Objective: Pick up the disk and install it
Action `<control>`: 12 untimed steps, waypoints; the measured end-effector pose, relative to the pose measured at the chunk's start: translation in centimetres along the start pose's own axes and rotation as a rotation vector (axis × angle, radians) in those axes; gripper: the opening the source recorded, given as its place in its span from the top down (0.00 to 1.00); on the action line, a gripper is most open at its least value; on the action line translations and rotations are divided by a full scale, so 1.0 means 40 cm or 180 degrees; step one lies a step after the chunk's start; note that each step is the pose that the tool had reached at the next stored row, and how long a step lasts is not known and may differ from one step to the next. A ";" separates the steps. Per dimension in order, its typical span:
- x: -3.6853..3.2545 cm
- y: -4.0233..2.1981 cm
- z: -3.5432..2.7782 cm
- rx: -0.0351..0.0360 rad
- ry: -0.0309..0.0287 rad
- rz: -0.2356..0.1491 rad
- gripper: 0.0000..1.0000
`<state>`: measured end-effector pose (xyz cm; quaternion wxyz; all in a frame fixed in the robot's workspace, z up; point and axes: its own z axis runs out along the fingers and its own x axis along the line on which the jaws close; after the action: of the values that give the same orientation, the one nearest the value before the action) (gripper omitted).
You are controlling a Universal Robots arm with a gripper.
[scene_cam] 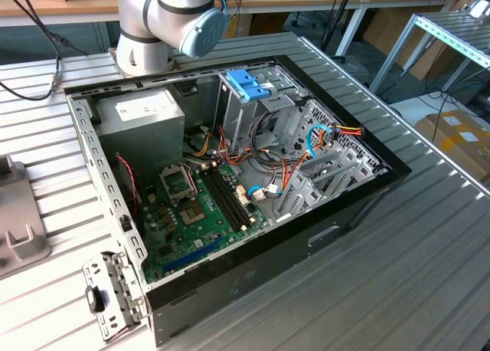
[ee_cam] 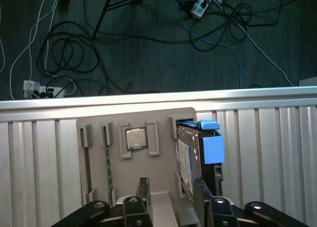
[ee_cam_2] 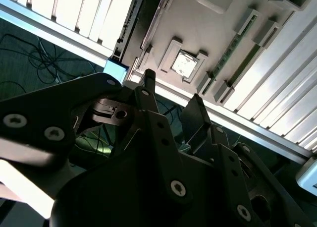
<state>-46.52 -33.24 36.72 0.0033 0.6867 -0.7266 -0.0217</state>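
The tool (ee_cam: 172,190) hangs over a grey holder tray (ee_cam: 166,162) on the ribbed metal desk (ee_cam: 39,157). Its jaws stand well apart and grip nothing. In the first wrist view only the finger ends and some of the black linkage show, as the frame edge cuts off the rest.

The disk (ee_cam: 190,157) stands on edge in a slot of the tray, its labelled face turned towards the processor chip (ee_cam: 135,138). A dark frame runs along it, and a blue tab juts out at the end nearest the desk's rim. One finger (ee_cam: 204,195) overlaps the near end of the disk, and I cannot tell whether it touches. The other finger (ee_cam: 143,185) is over bare tray.

In the second wrist view the tool (ee_cam_2: 173,88) and its dark links cover much of the scene. Beyond them the disk shows edge-on as a dark slab ending in a blue corner (ee_cam_2: 116,68), just beside one fingertip (ee_cam_2: 148,78) rather than between the two. Two memory sticks (ee_cam: 87,162) lie in narrow slots, clear of the linkage.

In the exterior view the arm (scene_cam: 168,21) runs out of frame, an open computer case (scene_cam: 230,175) sits on the desk, and a corner of the tray (scene_cam: 19,228) shows at the exterior view's left edge.
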 end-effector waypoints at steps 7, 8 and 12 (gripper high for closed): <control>-0.004 0.000 0.003 0.0000 0.0000 0.0000 0.52; -0.004 0.000 0.004 0.0000 0.0000 0.0000 0.52; -0.006 0.000 0.006 0.0000 0.0000 0.0000 0.52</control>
<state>-46.52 -32.99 36.47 0.0033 0.6867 -0.7266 -0.0216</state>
